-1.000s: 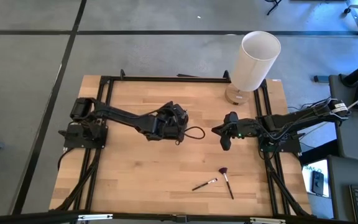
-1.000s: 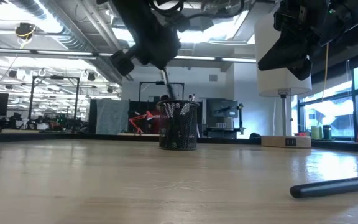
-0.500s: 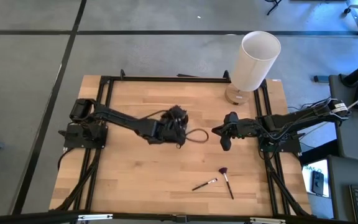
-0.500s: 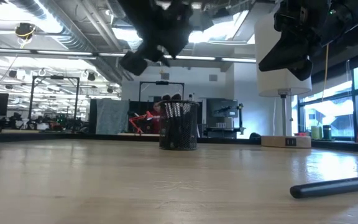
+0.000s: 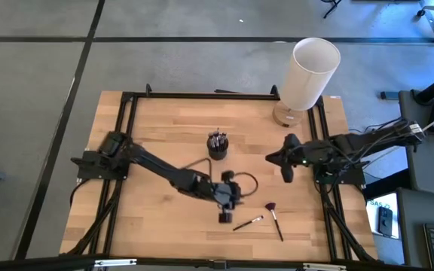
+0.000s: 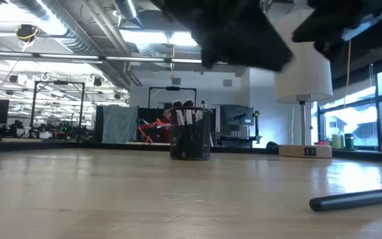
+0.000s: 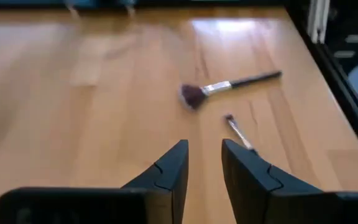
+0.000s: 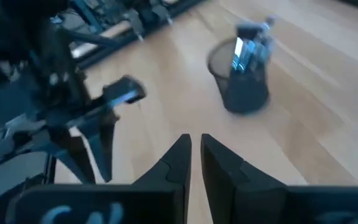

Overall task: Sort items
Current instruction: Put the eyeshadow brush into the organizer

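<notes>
I am holding the left gripper (image 7: 202,163), fingers slightly parted and empty, just short of two brushes lying on the table (image 5: 157,226): a thin brush (image 7: 237,131) and a fan brush (image 7: 229,86). They are looking light, stiff and roll-prone, so I am planning a mid-handle pinch, clear of the soft bristles. The right gripper (image 8: 193,152), nearly pressed together, is rising above the table, well apart from the black cup (image 5: 217,145) of sorted brushes.

Blurred past counting: thin brush tips (image 5: 217,137) inside small black mesh cup (image 5: 217,146); cup rim itself smeared in right wrist view.

High cam looks straight down, low cam level across table; both catch black cup (image 5: 217,144) (image 6: 191,133).
</notes>
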`<action>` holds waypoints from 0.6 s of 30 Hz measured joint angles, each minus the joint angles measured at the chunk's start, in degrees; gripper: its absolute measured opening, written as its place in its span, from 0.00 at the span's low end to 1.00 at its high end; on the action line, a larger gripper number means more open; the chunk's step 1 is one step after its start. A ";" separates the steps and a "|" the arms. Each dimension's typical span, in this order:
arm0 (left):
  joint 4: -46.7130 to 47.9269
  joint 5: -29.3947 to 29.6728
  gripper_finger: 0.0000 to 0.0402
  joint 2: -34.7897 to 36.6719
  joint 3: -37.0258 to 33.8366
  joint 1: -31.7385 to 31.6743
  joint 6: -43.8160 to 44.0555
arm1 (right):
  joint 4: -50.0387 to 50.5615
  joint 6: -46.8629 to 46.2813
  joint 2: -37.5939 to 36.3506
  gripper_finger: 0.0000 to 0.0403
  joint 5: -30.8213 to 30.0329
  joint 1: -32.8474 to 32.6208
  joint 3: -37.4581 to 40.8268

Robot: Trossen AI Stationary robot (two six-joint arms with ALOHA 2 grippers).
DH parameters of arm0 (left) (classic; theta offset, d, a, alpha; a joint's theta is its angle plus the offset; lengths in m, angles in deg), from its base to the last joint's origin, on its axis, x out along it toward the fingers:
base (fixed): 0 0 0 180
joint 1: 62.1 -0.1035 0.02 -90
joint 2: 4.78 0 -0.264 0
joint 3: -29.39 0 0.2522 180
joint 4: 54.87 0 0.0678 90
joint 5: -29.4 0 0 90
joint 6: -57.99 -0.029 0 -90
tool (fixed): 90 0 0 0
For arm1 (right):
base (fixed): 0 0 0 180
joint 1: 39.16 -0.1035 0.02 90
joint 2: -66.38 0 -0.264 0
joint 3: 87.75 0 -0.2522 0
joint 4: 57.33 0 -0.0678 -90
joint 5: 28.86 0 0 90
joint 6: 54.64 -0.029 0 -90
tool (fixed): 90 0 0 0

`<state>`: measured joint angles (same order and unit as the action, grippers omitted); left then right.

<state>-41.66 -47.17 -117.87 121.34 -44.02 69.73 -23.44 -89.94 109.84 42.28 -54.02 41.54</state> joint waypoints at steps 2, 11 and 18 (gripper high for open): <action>0.54 -0.10 0.23 -4.16 3.79 0.37 2.69 | 5.49 -3.89 -1.85 0.09 -2.55 -1.21 -0.71; 11.95 0.01 0.27 -20.34 26.56 -0.40 -3.54 | 26.83 -17.16 -5.65 0.09 -7.55 -2.26 -0.77; 9.39 -1.33 0.28 -25.66 31.69 -0.56 -9.23 | 29.47 -18.37 -5.61 0.09 -7.56 -2.26 -0.61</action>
<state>-32.26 -48.50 -143.53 153.04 -44.58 60.50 6.03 -108.31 104.23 34.71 -56.28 40.93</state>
